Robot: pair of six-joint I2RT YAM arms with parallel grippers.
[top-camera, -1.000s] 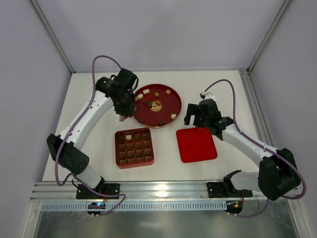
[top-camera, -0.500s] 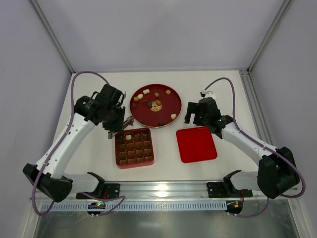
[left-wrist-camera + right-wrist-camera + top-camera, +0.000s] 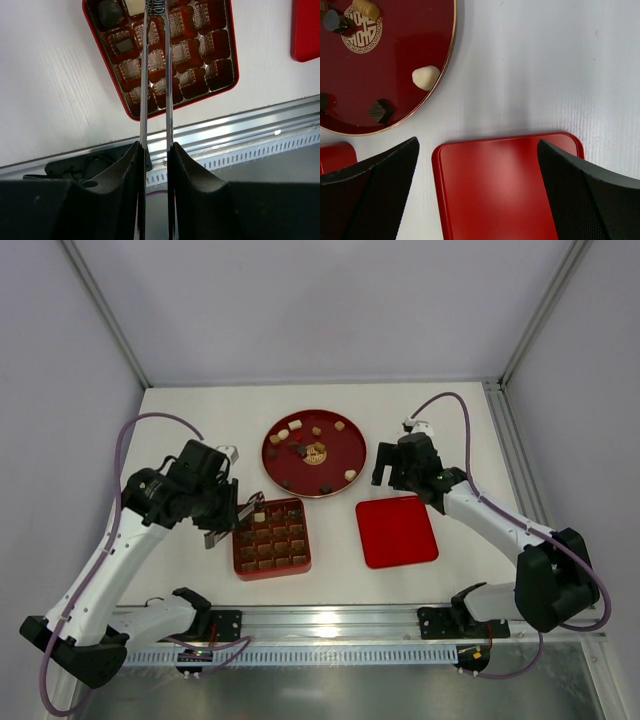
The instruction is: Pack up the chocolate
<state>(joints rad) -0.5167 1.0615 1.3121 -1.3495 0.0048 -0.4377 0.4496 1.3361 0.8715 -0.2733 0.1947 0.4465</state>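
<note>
The square red tray (image 3: 237, 540) with a 4x4 grid lies left of centre. In the left wrist view (image 3: 107, 82) its far-left cells hold a dark rounded chocolate (image 3: 109, 12), a dark square piece (image 3: 124, 46) and a cream piece (image 3: 135, 5). My left gripper (image 3: 222, 522) (image 3: 157, 150) is shut on metal tweezers (image 3: 156, 60). Their tips reach over the tray's far row, and I cannot tell whether they hold anything. Several loose chocolates lie on the round red plate (image 3: 330, 445), among them a cream piece (image 3: 425, 77) and a dark piece (image 3: 381, 110). My right gripper (image 3: 395, 475) (image 3: 480, 195) is open and empty above the far edge of the flat red lid (image 3: 396, 531) (image 3: 500, 190).
The plate stands behind the tray and lid, with a gold emblem (image 3: 316, 451) at its centre. An aluminium rail (image 3: 330, 625) with both arm bases runs along the near table edge. Frame posts and grey walls close in the sides and back.
My left arm has swung from the plate's left side back and down to the tray, so the tweezers now point over the tray's far-left cells. The right arm has stayed put.
</note>
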